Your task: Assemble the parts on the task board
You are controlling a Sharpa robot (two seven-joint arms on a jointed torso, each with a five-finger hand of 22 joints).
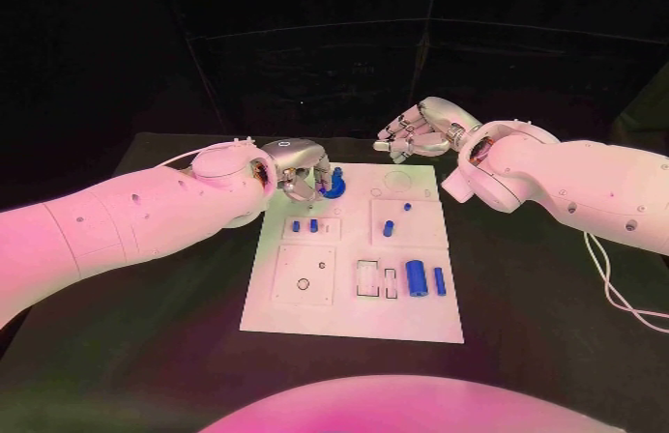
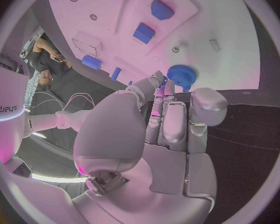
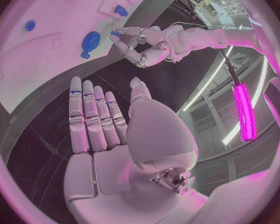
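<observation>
Left hand (image 1: 296, 170): my fingers (image 2: 159, 82) closed at the blue gear (image 2: 181, 75), grasping a blue part.
Right hand (image 1: 416, 133): released, fingers straight, off the board's far edge.
Gear: upright at the task board's (image 1: 349, 307) far-left corner.

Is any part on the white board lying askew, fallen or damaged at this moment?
Nothing stands out. The blue parts lie in order on the white board, none visibly broken. The left hand is at a blue gear near the board's far edge; the right hand holds nothing, its fingers straight.
</observation>
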